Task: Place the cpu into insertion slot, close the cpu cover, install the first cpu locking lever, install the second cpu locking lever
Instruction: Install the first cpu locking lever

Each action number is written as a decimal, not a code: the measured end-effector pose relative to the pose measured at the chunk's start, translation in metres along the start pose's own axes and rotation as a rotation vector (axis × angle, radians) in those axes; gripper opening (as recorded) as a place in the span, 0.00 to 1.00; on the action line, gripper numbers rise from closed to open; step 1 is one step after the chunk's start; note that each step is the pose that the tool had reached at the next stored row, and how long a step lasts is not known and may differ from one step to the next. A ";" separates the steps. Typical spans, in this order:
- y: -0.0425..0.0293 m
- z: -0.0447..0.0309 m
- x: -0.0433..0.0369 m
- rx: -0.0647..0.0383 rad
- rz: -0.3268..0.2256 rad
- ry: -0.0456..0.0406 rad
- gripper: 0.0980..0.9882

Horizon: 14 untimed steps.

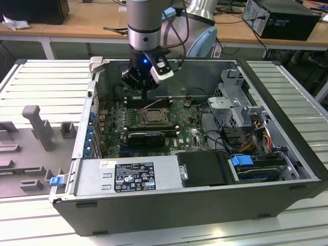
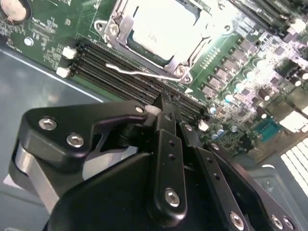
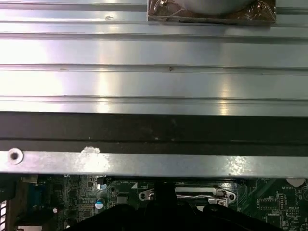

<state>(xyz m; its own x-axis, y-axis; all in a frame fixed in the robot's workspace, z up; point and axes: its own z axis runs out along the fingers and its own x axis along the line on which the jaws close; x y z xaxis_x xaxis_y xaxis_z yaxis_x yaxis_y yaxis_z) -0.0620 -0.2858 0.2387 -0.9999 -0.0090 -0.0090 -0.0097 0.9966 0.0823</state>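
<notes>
Gripper (image 1: 145, 95), black, hanging from the arm inside the open computer case (image 1: 205, 205). In the second wrist view, gripper (image 2: 166, 103) fingers drawn together at the tips, no gap seen, nothing pinched between them. Tips hovering over the long black memory slots (image 2: 96, 62), apart from the board.

Exterior view: cpu (image 1: 152, 117) at 6 o'clock of the gripper, near, seated in the insertion slot (image 1: 138, 122). Flat, metal face up, edges square to the socket; square part, so no long axis to note.

Second wrist view: cpu (image 2: 166, 26) bright silver-grey, framed by the cpu cover (image 2: 114, 26), lying down over it. Thin wire locking lever (image 2: 144, 72) between cover and memory slots, long axis at a slant to the slots; same lever (image 1: 152, 104) as a pale line in the exterior view. Coin cell (image 2: 12, 7) on the green motherboard (image 2: 48, 33).

First wrist view: ribbed metal table (image 3: 144, 72), then the case's rim (image 3: 144, 163), then a strip of board with the lever (image 3: 195, 191).

Exterior view: power supply at 6 o'clock beyond the cpu, bearing a black label (image 1: 134, 177) and a small white one; print too small to make out. Blue latch (image 1: 242, 160) at 4 o'clock. Grey fixture (image 1: 38, 125) at 8 o'clock, outside the case.
</notes>
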 end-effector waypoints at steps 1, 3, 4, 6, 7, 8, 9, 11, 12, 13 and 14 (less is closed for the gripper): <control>-0.0002 0.0018 -0.0023 0.000 0.000 0.0002 0.01; -0.0004 0.0061 -0.0139 0.000 -0.008 0.0010 0.01; -0.0001 0.0071 -0.0194 0.000 -0.010 0.0012 0.01; 0.0004 0.0075 -0.0226 0.000 -0.012 0.0011 0.01; 0.0005 0.0082 -0.0251 0.000 -0.014 -0.0021 0.01; 0.0004 0.0094 -0.0276 0.000 -0.015 -0.0035 0.01; 0.0002 0.0112 -0.0299 0.000 -0.015 -0.0039 0.01; -0.0001 0.0147 -0.0348 0.000 -0.017 -0.0039 0.01; -0.0002 0.0156 -0.0358 0.000 -0.018 -0.0038 0.01; -0.0002 0.0168 -0.0366 0.000 -0.018 -0.0039 0.01; -0.0004 0.0184 -0.0373 0.000 -0.020 -0.0040 0.01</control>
<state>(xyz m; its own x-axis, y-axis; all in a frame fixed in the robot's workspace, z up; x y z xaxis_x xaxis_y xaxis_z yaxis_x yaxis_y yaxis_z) -0.0245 -0.2843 0.2206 -0.9995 -0.0284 -0.0146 -0.0295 0.9962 0.0822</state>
